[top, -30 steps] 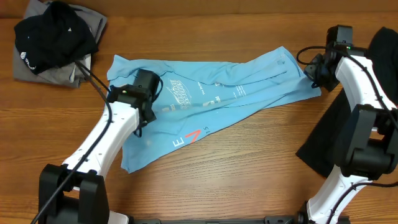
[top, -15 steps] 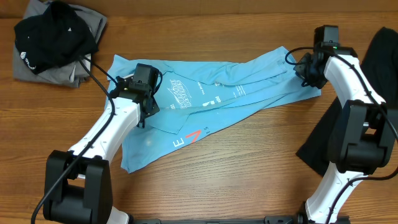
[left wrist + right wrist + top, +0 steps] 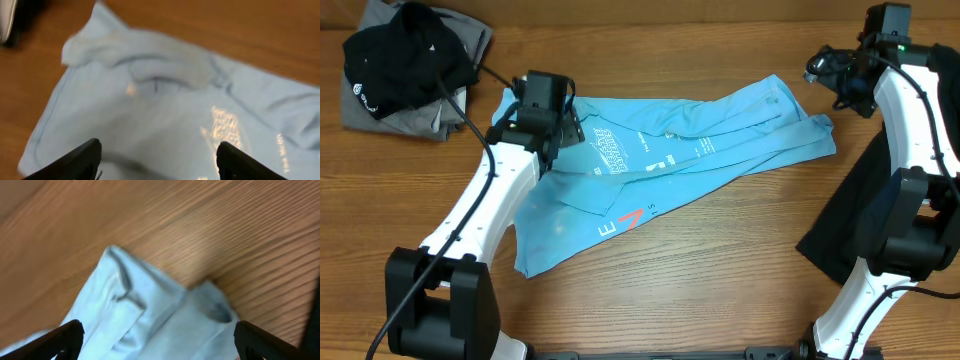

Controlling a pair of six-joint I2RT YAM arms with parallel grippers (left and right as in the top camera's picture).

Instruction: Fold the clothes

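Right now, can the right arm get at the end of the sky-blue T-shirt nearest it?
Probably yes. The right claw hangs open above that end of the light sky-blue fabric T-shirt, with nothing between them; the long black garment lies off to one side.

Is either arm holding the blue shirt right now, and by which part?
Nothing is held. The left fingers and right fingers are spread open, clear of the blue T-shirt.

Sky-blue T-shirt with white lettering lies rumpled, partly folded lengthwise, mid-scene; black garment lies far right
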